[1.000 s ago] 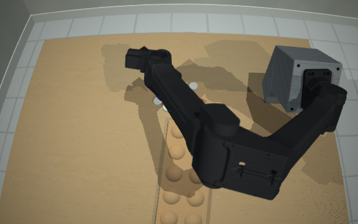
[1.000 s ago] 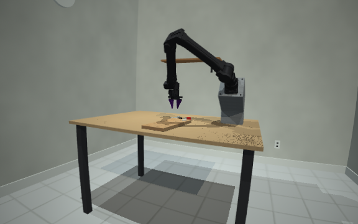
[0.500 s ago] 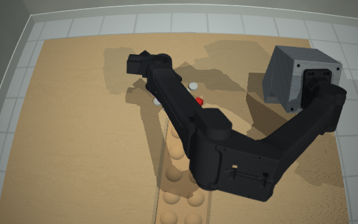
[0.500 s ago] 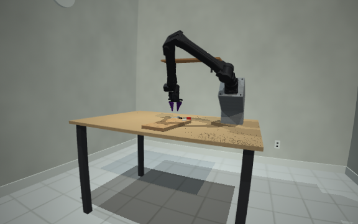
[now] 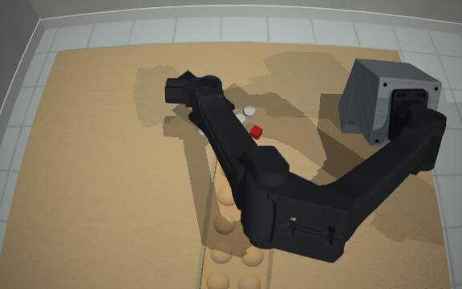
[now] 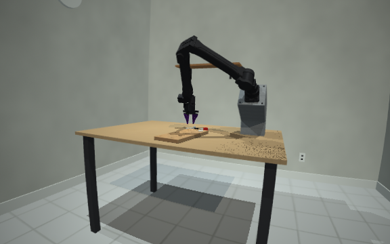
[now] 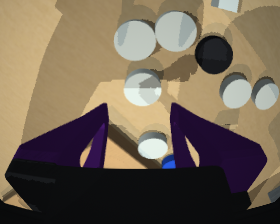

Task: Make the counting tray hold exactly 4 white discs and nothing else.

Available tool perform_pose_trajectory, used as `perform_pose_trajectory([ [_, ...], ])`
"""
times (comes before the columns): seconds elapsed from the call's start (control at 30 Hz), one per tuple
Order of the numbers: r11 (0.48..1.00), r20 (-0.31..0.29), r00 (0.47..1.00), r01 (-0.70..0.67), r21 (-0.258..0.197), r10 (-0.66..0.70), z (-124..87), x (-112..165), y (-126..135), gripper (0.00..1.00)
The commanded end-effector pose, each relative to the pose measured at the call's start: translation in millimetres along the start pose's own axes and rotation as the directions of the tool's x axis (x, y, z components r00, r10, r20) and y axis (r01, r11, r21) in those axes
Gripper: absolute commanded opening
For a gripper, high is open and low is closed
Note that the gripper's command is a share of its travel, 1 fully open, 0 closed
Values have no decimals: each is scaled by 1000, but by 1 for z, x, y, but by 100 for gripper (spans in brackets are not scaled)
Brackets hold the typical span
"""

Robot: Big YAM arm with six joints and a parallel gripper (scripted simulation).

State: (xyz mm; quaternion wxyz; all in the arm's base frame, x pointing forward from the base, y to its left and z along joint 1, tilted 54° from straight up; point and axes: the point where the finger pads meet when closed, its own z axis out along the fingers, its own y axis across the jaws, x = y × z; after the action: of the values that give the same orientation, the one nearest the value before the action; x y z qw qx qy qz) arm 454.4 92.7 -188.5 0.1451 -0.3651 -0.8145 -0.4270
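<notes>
My gripper [image 7: 139,110] has purple fingers, stands partly open and holds nothing. In the side view it hangs point-down [image 6: 190,118] a little above the table, over the far end of the wooden counting tray [image 6: 181,135]. In the wrist view a white disc [image 7: 152,145] lies below and between the fingers, with a blue piece [image 7: 168,161] beside it. Another white disc [image 7: 143,87] lies just ahead. Further on are two touching white discs [image 7: 135,40] [image 7: 176,31] and, to the right, another pair [image 7: 236,91]. In the overhead view the tray [image 5: 231,241] shows several empty round pockets; the arm hides its far end.
A red cube [image 5: 256,132] sits near two white discs [image 5: 249,111] [image 5: 241,118]. The grey arm base [image 5: 387,100] stands at the back right.
</notes>
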Motion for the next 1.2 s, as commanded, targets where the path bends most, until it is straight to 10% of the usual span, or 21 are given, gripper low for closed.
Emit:
perform_pose_trajectory([
  [0.0, 1000, -13, 1000, -18, 10, 18, 15, 5, -5, 45],
  [1.17, 1000, -10, 1000, -12, 6, 12, 45, 3, -2, 45],
])
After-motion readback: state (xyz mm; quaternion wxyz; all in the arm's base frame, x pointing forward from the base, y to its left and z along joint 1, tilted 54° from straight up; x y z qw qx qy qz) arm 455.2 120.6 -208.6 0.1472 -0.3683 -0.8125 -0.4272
